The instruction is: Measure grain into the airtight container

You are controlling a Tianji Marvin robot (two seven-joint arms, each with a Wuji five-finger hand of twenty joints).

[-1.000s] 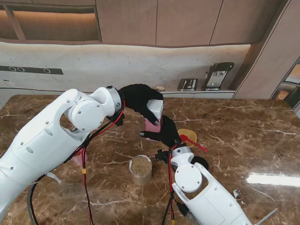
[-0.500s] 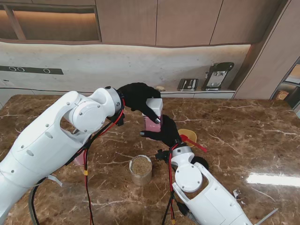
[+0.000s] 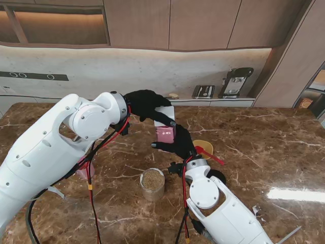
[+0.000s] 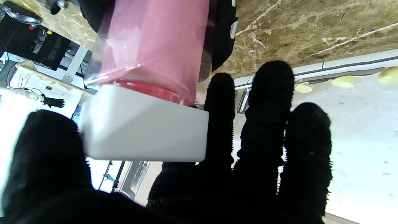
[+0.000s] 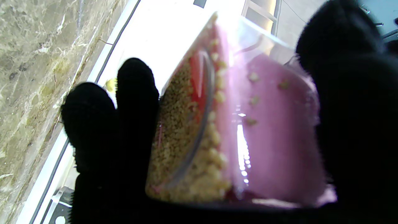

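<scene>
Left robot hand (image 3: 147, 105): black-gloved, thumb and fingers closed on the white lid (image 3: 165, 115) of the pink container (image 3: 165, 133), grasped from the top.
Right robot hand (image 3: 179, 144): black-gloved, wrapped around the lower body of the same container, holding it raised off the surface, farther from me than the metal cup.
Surface (image 3: 254, 142): brown marble with pale veins. On it, a round metal cup (image 3: 152, 184) of tan grain, nearer to me than the container; a yellow bowl (image 3: 204, 146) with a red utensil (image 3: 209, 154) across it, just right of the right robot hand.
Room: pale stone back wall, low ledge with small appliances (image 3: 235, 81), wooden cabinets overhead.
Container: translucent pink walls, square white lid, red seal beneath the lid in the left wrist view. Right wrist view shows yellowish grain (image 5: 183, 130) heaped inside, stray kernels clinging to the pink wall.
</scene>
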